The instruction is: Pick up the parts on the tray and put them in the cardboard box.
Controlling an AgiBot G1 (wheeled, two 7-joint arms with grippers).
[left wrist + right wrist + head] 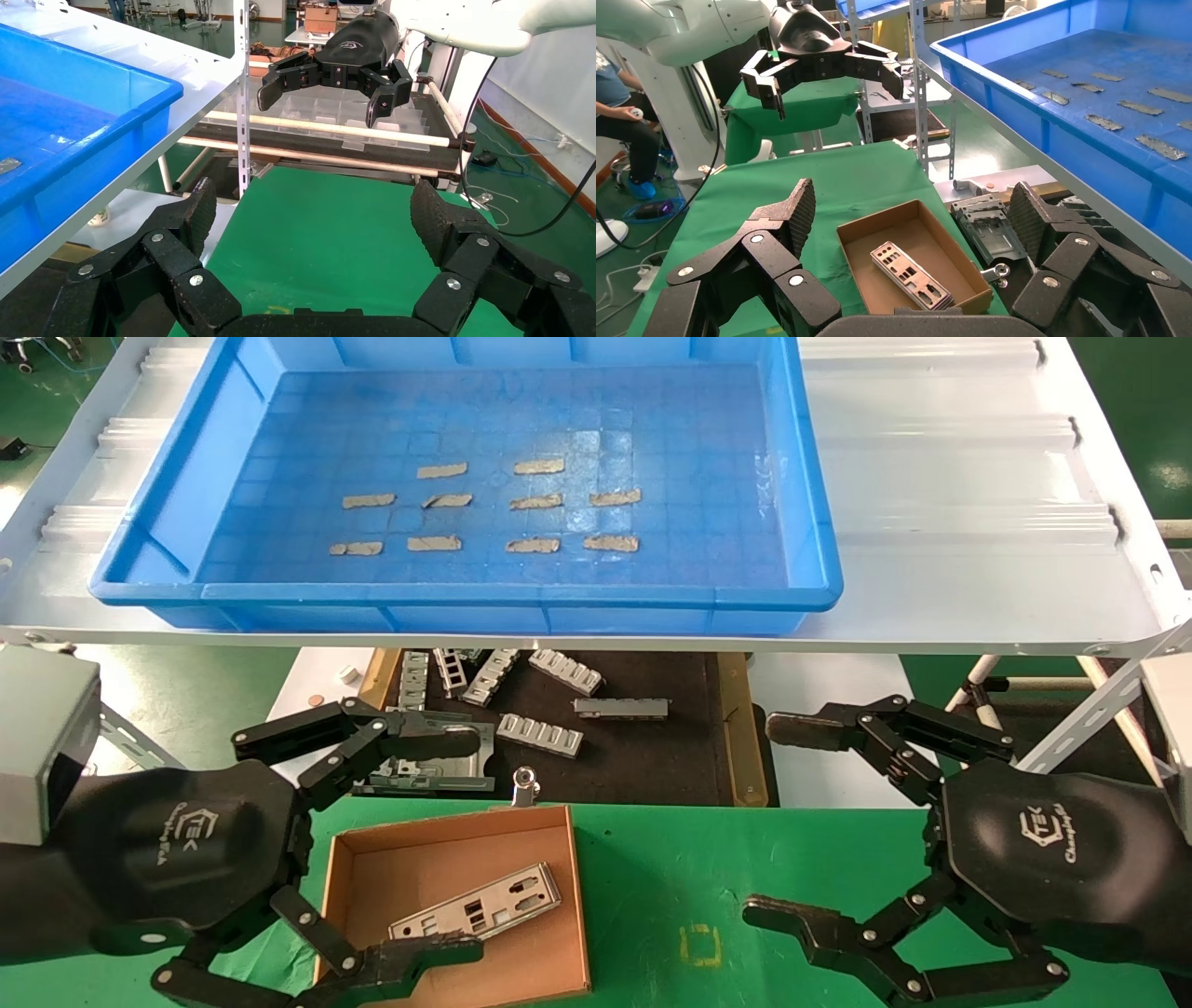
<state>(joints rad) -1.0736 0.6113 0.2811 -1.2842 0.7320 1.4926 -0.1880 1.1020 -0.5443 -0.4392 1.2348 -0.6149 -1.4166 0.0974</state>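
The blue tray (819,570) sits on the white shelf and holds only tan tape strips; no silver plates show in it. The cardboard box (391,868) lies on the green table with a stack of silver plates (475,903) inside. My left gripper (456,845) is open and empty, hovering over the box. My right gripper (782,822) is open and empty over the green table to the right of the box. The right wrist view shows the box (909,232), the plates (909,275), the tray (989,77) and my right gripper (912,210). In the left wrist view my left gripper (313,210) holds nothing.
A black mat with tan edges (643,756) lies behind the box with several grey ribbed brackets (540,735) and a metal frame (428,775). A silver clip (526,786) sits at the box's far edge. The white shelf (978,477) overhangs the mat.
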